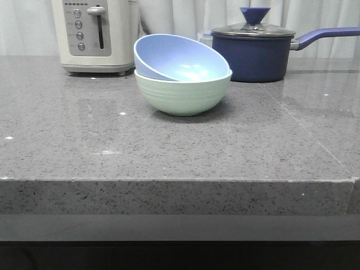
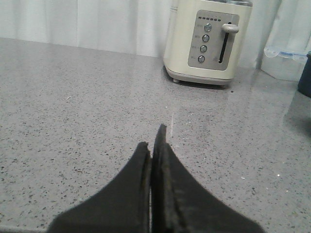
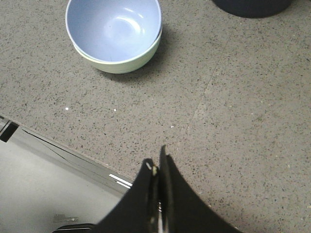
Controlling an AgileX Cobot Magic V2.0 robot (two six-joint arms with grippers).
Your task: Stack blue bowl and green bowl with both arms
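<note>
Speckled grey stone fills the near part of the front view: the countertop [image 1: 84, 146] has a thick squared front edge and a polished top that catches small glints of light. Just above the middle of that frame sits the green bowl [image 1: 183, 95], a round pale mint shell with faint horizontal ridges, standing upright on the stone. Nested inside it is the blue bowl [image 1: 180, 59], matte periwinkle and smooth, but it does not sit level: it is tilted, its rim raised at the upper left and sunk into the green bowl at the right, so its opening faces forward and to the right. From the right wrist view, both bowls lie at the upper left of the frame, the blue bowl [image 3: 114, 29] covering all but a thin crescent of the green bowl [image 3: 121, 65].

At the upper left of the front view stands a cream toaster [image 1: 95, 36] with a grey panel, round buttons and a lever. At the upper right is a dark navy saucepan [image 1: 253, 56] with a glass lid, a blue knob, and a long handle running to the right.

Neither arm shows in the front view. The left gripper [image 2: 154, 145] has its black wedge-shaped jaws pressed together over bare stone, with the toaster [image 2: 209, 41] beyond. The right gripper [image 3: 156, 167] is likewise pressed together, holding nothing, over the counter's edge.
</note>
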